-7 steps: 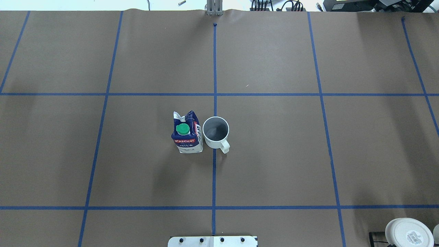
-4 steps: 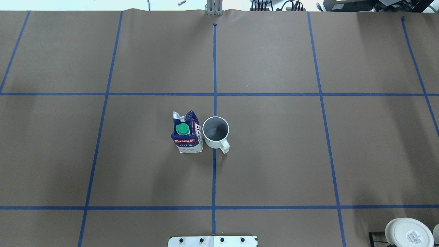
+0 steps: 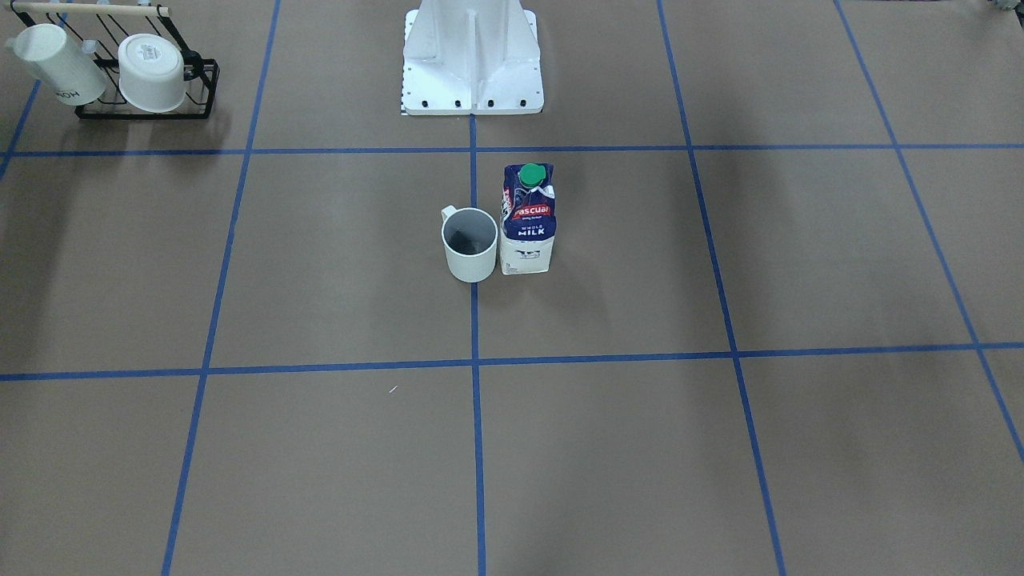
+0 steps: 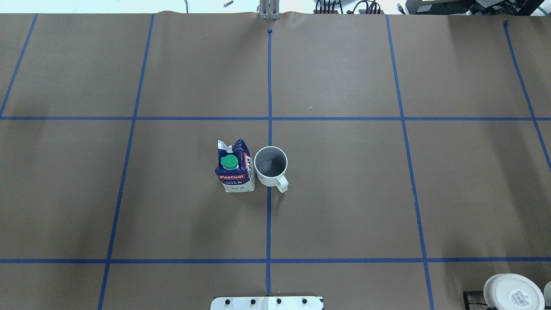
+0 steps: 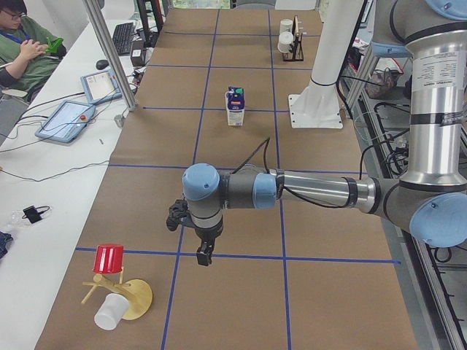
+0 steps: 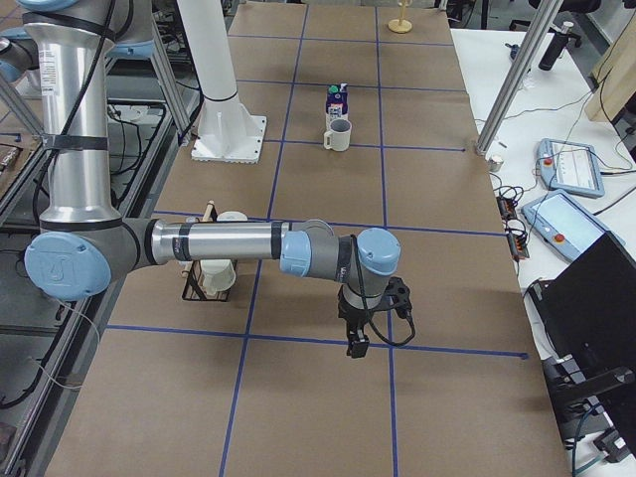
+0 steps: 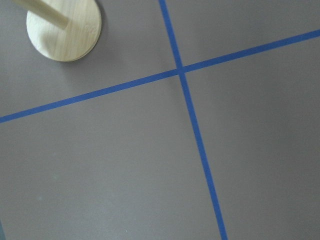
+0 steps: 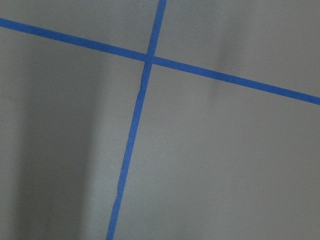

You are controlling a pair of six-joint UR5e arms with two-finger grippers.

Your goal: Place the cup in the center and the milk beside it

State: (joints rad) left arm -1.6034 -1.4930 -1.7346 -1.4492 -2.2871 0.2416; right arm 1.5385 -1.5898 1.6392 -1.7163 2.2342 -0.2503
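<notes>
The plain white cup [image 4: 270,165] stands upright on the blue tape line [image 4: 269,215] in the middle of the brown tabletop, handle towards the robot. The navy and white milk carton [image 4: 233,168] with its green cap stands upright right beside it, touching or nearly touching. Both also show in the front view, cup [image 3: 470,244] and milk [image 3: 526,224]. My left gripper [image 5: 204,257] hangs over the table's left end, far from both. My right gripper [image 6: 356,345] hangs over the right end. I cannot tell whether either is open or shut.
A black rack [image 3: 120,72] with two white mugs stands near the robot's right. A wooden stand [image 5: 120,292] with a red cup and a white cup is at the left end. The white robot base [image 3: 472,56] is behind the carton. A person [image 5: 22,44] sits at the side desk.
</notes>
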